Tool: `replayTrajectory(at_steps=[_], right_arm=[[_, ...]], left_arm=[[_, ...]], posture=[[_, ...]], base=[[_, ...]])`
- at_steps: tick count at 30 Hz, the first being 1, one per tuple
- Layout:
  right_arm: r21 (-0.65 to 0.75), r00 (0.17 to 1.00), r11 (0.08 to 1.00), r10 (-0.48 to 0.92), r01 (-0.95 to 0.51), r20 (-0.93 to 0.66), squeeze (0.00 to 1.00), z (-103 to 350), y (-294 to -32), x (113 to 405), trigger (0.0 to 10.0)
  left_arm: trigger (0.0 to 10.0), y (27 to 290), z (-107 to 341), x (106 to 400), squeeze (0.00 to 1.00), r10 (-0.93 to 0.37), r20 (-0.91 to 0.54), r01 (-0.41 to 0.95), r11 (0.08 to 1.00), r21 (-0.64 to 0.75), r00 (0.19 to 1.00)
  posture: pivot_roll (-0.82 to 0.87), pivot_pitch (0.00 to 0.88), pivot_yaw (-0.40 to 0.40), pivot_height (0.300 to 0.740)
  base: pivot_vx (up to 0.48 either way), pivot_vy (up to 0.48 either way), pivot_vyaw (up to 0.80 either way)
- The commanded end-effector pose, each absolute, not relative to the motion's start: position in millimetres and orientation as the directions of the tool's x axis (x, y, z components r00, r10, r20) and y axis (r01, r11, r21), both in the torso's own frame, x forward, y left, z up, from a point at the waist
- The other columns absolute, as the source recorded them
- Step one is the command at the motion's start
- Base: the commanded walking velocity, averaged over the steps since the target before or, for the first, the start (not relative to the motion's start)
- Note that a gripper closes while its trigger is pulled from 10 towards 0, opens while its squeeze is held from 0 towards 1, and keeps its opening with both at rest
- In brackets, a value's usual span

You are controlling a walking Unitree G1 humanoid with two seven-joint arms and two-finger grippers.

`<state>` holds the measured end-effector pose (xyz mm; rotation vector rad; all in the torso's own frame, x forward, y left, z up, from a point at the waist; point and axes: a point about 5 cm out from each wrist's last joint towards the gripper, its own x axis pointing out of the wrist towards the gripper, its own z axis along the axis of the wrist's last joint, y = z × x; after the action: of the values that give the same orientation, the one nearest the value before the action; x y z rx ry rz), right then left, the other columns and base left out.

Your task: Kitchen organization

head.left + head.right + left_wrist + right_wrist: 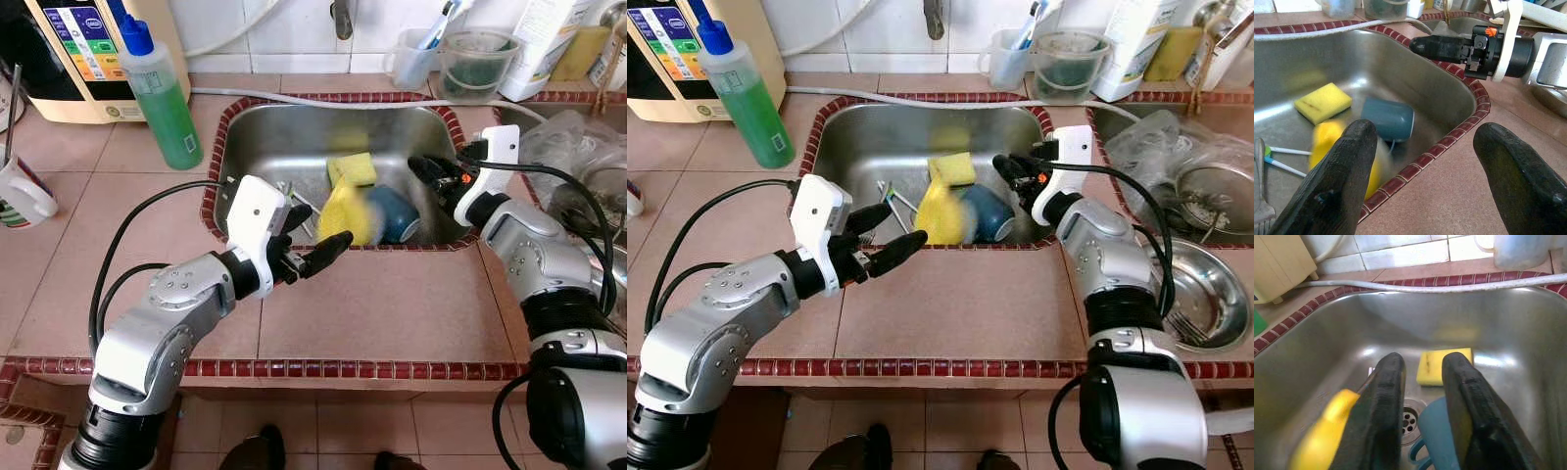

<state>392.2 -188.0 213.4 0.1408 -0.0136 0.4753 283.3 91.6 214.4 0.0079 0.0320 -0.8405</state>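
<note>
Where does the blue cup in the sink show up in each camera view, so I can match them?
Left eye: blue cup at the sink's front right, beside a blurred yellow thing.
Right eye: same spot, near the front rim.
Left wrist: on its side, mid-picture.
Right wrist: low, between the right gripper's fingers.
Shared landmark: the yellow sponge behind it.
</note>
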Motion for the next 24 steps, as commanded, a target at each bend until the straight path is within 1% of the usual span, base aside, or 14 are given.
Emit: replayTrajectory(at_steps=[1,7,13,15,16,18,19,21,24], right_arm=[[0.136,0.887,0.877,0.454,-0.462,0.083,1.00,221,-190,393,10.0],[0.124,0.885,0.877,0.452,-0.464,0.117,1.00,227,-190,393,10.0],[0.097,0.886,0.892,0.418,-0.442,0.200,1.00,237,-194,391,10.0],[0.091,0.886,0.893,0.415,-0.440,0.209,1.00,238,-194,390,10.0],[0.074,0.884,0.901,0.398,-0.427,0.247,1.00,240,-195,388,10.0],[0.054,0.886,0.919,0.360,-0.391,0.291,1.00,244,-197,383,10.0],[0.054,0.886,0.919,0.360,-0.391,0.291,1.00,244,-197,383,10.0],[0.053,0.885,0.931,0.325,-0.362,0.333,1.00,246,-198,378,10.0],[0.046,0.885,0.941,0.297,-0.334,0.358,1.00,246,-199,373,10.0]], left_arm=[[10.0,92,218,282,0.00,-0.743,-0.021,0.743,0.669,0.007,0.669],[10.0,94,219,286,0.00,-0.727,-0.010,0.727,0.686,0.022,0.686],[10.0,104,222,305,0.00,-0.608,0.033,0.603,0.792,0.091,0.793],[10.0,105,221,307,0.00,-0.593,0.038,0.587,0.803,0.104,0.805],[10.0,109,220,314,0.00,-0.538,0.057,0.527,0.838,0.143,0.841],[10.0,115,218,322,0.00,-0.474,0.066,0.459,0.873,0.164,0.878],[10.0,115,218,322,0.00,-0.474,0.066,0.459,0.873,0.164,0.878],[10.0,118,217,328,0.00,-0.442,0.089,0.426,0.891,0.155,0.893],[10.0,118,216,332,0.00,-0.432,0.096,0.418,0.898,0.142,0.897]], posture=[[-0.01,0.241,0.036,0.740],[0.00,0.218,0.034,0.740],[0.00,0.166,0.028,0.740],[0.00,0.160,0.028,0.740],[-0.01,0.127,0.024,0.740],[-0.01,0.103,0.024,0.740],[-0.01,0.103,0.024,0.740],[-0.02,0.060,0.025,0.740],[-0.03,0.032,0.028,0.740]], base=[[0.000,0.000,0.00],[0.000,0.000,0.00],[0.000,0.000,0.00],[0.000,0.000,0.00],[0.000,0.000,0.00],[0.000,0.000,0.00],[0.000,0.000,0.00],[0.000,0.000,0.00],[0.000,0.000,0.00]])
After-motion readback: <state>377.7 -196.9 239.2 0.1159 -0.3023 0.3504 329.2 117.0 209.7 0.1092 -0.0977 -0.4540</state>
